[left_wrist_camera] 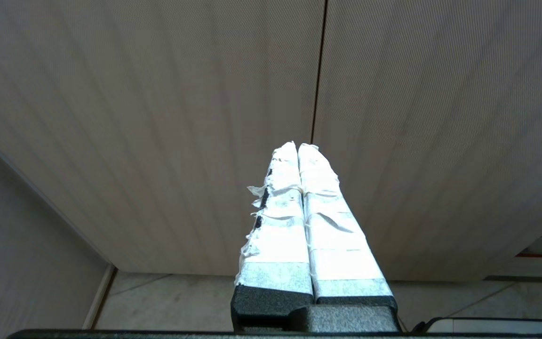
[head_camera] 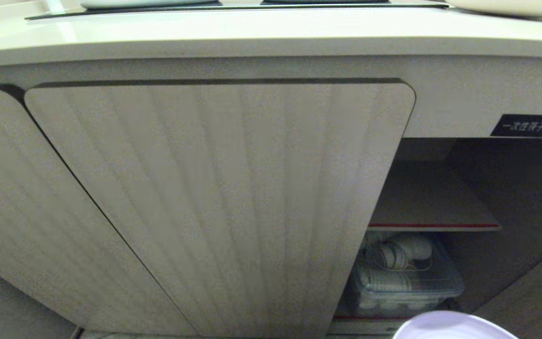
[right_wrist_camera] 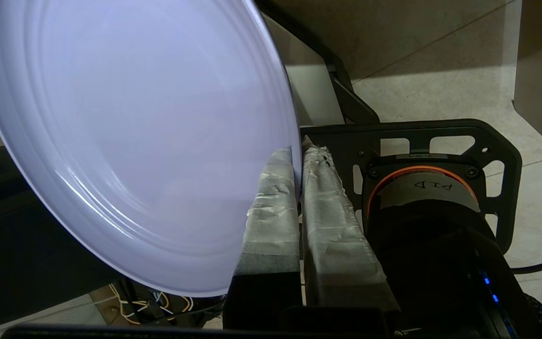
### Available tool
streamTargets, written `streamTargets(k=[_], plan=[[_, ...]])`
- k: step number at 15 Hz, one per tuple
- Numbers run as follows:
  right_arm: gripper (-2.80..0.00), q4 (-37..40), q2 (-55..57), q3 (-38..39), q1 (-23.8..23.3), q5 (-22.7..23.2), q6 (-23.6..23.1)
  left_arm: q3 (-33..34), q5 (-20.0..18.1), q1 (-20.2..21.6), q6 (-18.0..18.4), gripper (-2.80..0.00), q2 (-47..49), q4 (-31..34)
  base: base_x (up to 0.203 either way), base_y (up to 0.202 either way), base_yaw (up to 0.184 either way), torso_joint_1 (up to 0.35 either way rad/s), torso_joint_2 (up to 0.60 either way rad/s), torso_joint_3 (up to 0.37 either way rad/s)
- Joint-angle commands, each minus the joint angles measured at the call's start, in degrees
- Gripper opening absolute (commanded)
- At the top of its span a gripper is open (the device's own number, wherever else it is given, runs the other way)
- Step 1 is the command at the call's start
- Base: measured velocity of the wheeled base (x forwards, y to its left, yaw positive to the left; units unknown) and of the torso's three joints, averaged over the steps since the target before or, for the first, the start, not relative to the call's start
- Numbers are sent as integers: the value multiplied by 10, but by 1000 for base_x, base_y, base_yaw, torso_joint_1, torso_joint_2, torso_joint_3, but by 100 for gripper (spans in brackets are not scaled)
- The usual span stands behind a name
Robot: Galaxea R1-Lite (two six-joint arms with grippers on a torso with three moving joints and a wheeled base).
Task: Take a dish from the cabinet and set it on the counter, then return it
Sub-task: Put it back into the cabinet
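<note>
The lavender dish point(right_wrist_camera: 130, 141) fills the right wrist view, tilted on edge, with my right gripper point(right_wrist_camera: 298, 153) shut on its rim. Its top edge shows as a pale arc, the dish point(head_camera: 454, 327), at the bottom of the head view, below the open right side of the cabinet point(head_camera: 440, 197). Neither arm shows in the head view. The cream counter point(head_camera: 271, 33) runs along the top with the black cooktop panel point(head_camera: 233, 5) at its far edge. My left gripper point(left_wrist_camera: 298, 145) is shut and empty, parked in front of the ribbed cabinet doors point(left_wrist_camera: 158, 117).
Inside the cabinet a bare shelf point(head_camera: 431, 207) sits above a clear plastic bin point(head_camera: 402, 278) of white items. A black label point(head_camera: 524, 125) is on the cabinet front. A closed ribbed door point(head_camera: 224, 202) spans the middle. A pale plate point(head_camera: 511, 7) lies on the counter. The floor point(right_wrist_camera: 440, 89) is tiled.
</note>
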Motion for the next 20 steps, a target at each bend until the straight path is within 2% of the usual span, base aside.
streamTargets(k=[1, 10, 14, 20], plan=[[-280, 3, 1, 0, 0, 0, 2, 0, 0, 0, 0, -280, 0, 0, 0, 0, 0, 0, 0, 0], [-280, 0, 2, -3, 0, -21, 3, 0, 1, 0, 0, -280, 0, 0, 0, 0, 0, 0, 0, 0], [-280, 0, 3, -4, -1, -29, 33, 0, 0, 0, 0, -280, 0, 0, 0, 0, 0, 0, 0, 0], [-280, -4, 17, 13, -2, -94, 91, 0, 0, 0, 0, -280, 0, 0, 0, 0, 0, 0, 0, 0]])
